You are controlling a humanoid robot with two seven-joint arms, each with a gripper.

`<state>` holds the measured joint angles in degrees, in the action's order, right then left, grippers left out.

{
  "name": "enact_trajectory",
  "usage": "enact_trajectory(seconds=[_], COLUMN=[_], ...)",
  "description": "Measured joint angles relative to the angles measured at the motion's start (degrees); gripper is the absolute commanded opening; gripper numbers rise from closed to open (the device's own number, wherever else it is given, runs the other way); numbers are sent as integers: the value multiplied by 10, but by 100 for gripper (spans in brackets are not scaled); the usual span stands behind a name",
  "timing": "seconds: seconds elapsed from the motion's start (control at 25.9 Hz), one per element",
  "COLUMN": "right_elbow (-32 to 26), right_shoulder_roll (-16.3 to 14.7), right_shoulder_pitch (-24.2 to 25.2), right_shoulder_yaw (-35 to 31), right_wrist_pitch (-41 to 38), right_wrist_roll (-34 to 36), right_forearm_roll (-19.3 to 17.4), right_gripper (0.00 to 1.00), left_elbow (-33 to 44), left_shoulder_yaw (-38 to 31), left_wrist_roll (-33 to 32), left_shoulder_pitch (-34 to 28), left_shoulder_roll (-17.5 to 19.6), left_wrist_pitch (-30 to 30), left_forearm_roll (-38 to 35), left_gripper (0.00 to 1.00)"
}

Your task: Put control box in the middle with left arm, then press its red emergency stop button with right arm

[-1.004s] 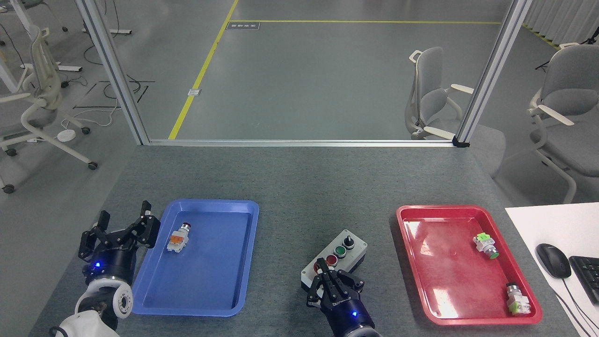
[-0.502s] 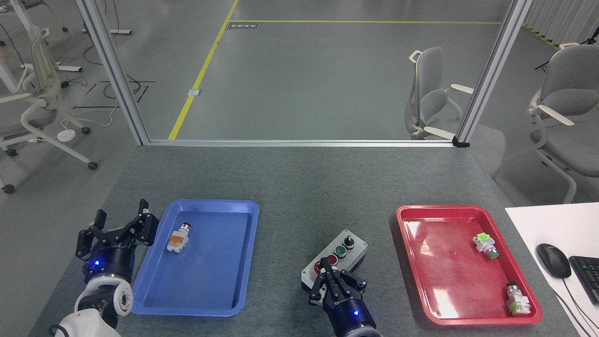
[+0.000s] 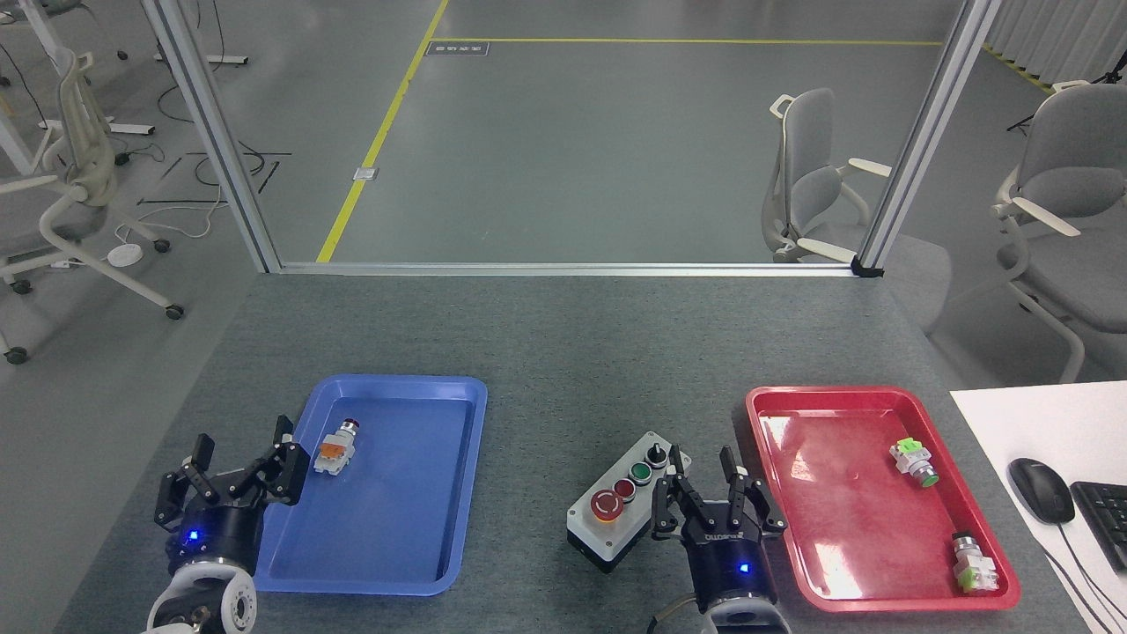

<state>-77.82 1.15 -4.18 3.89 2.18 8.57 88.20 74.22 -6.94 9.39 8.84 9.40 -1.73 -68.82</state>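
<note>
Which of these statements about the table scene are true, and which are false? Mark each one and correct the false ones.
1. The control box lies in the blue tray. False: it sits on the bare table between the trays.
2. The right gripper is open. True.
3. The right gripper covers the emergency stop button. False: it is beside the box, and the button shows fully.
4. The red tray holds two small parts. True.
5. The left gripper holds something. False: it is open and empty.

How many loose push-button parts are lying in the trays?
3: an orange-and-white red-tipped part in the blue plastic tray, and two green-and-white parts in the red plastic tray. None appears hidden.
</note>
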Motion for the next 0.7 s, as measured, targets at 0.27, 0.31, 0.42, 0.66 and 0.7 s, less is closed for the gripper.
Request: enact_trajectory(seconds=[0.27,0.31,0.42,0.66,0.7], right_elbow=[-13,-15,-17,-18,-18], right_shoulder_roll=[-20,-25,-38,-57,-58], right_shoulder_pitch=[8,10,11,12,12], right_shoulder_yaw=[-57,-65,-80,-103,-104], right_wrist_pitch=[-11,-14,-19,-20,-20], right_wrist_roll=[0,-1,-4,-7,-7], right_forearm_roll=[-3,-3,-7,-14,-14], right_gripper=[97,97,97,98,98], left_elbow=[-23,-25,-27,-28,-28], left_shoulder_yaw=[19,19,19,19,19], left_wrist_roll=[0,0,0,1,1], left_shoulder_pitch=[-7,-7,-7,-7,-7], left_shoulder_roll=[-3,-3,-3,-7,-7], left_wrist_pitch=[4,4,4,3,3], left_forearm_roll=[9,10,11,11,11], left_gripper=[99,99,99,99,99])
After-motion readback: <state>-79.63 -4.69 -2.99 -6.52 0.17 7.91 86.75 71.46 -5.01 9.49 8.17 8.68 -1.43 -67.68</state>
